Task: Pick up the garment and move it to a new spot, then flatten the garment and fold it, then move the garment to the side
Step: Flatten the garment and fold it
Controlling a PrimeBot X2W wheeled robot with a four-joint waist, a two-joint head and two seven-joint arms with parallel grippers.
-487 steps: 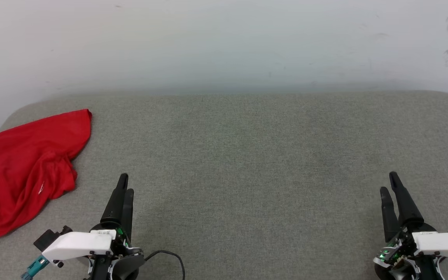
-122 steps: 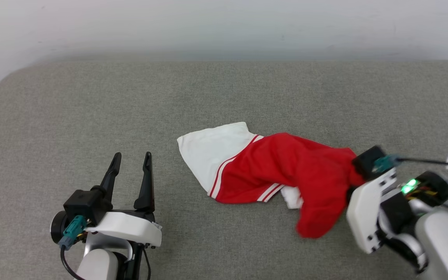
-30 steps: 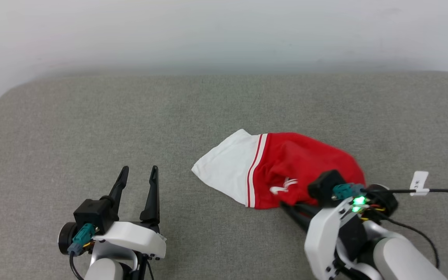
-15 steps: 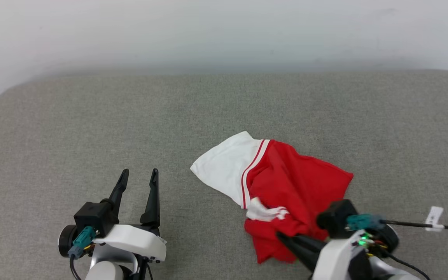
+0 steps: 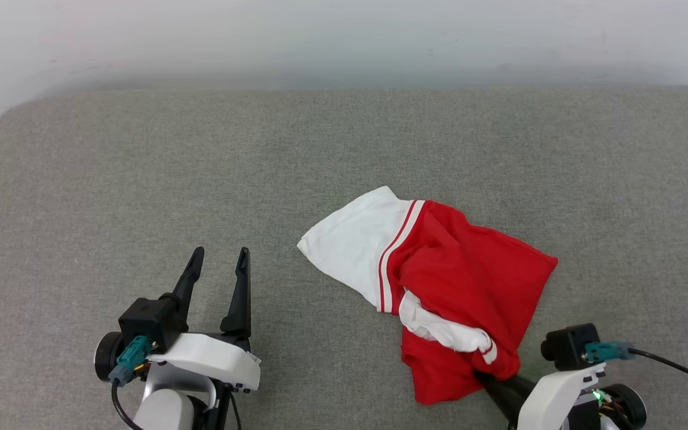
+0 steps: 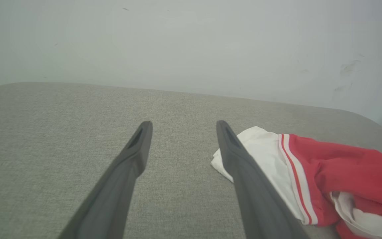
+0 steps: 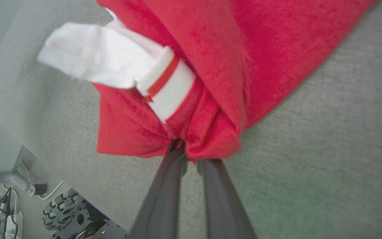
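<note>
Surface: grey cushion (image 5: 141, 179) carries the crumpled garment (image 5: 469, 275).
Right gripper (image 7: 191, 156): pinches a red fold.
Left gripper (image 5: 220, 255): spread, empty.
Tip: raise it clear so nothing drags.

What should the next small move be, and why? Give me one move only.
Probably reach the left gripper across to pinch the white sleeve. The right gripper is shut on a bunched red corner of the garment, which lies crumpled on the grey cushion; the left is open and empty beside the sleeve. A second hold should let both arms spread it flat.
</note>
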